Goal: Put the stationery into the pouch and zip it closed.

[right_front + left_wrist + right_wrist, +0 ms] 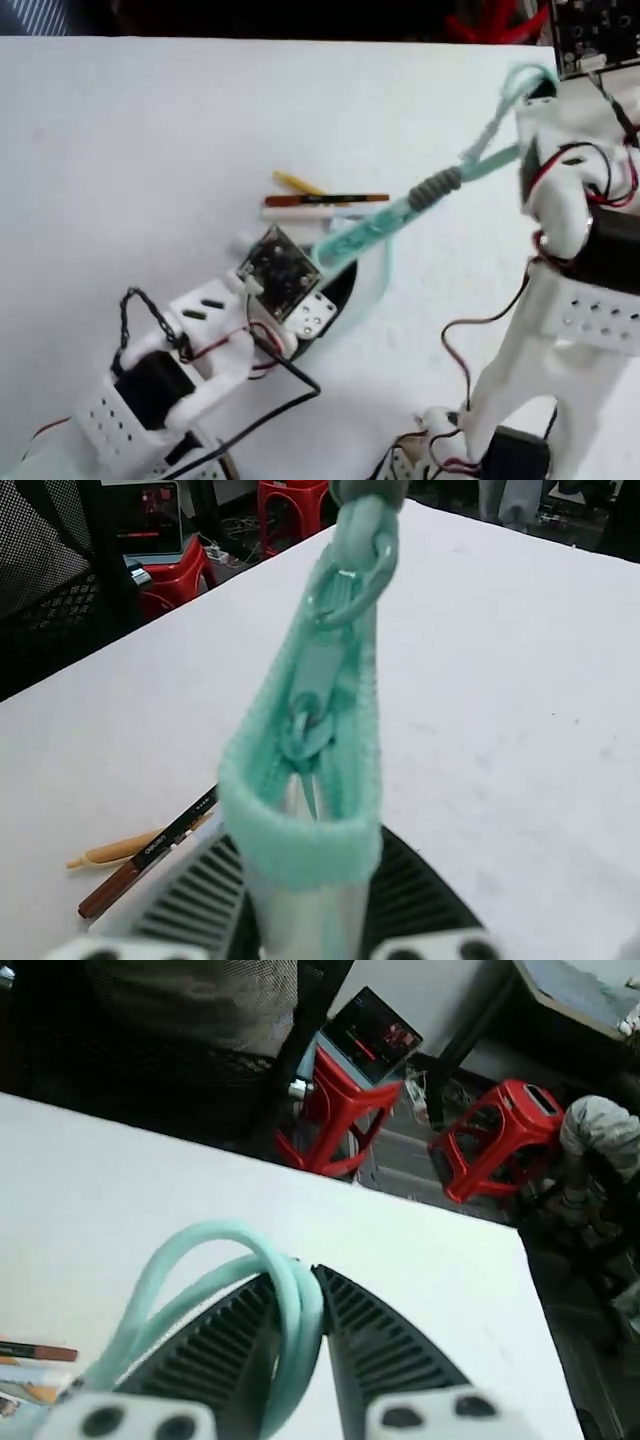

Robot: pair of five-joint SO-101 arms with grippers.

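Observation:
A mint-green pouch (365, 232) is stretched tight in the air between both arms. My left gripper (330, 280) is shut on the pouch's lower end (300, 855), and the zipper pull (305, 732) lies just beyond its fingers. My right gripper (535, 88) is shut on the pouch's mint cord loop (215, 1270), which passes between its ribbed fingers (365, 1335). A grey bead (435, 188) sits on the cord. A yellow pen (296, 183), a brown pencil (330, 200) and a white stick (300, 213) lie on the table beside the pouch, outside it.
The white table (150, 150) runs wide to the left and far side. Loose wires (480, 330) hang by the right arm's base. Red stools (500, 1135) and a black chair stand beyond the table edge.

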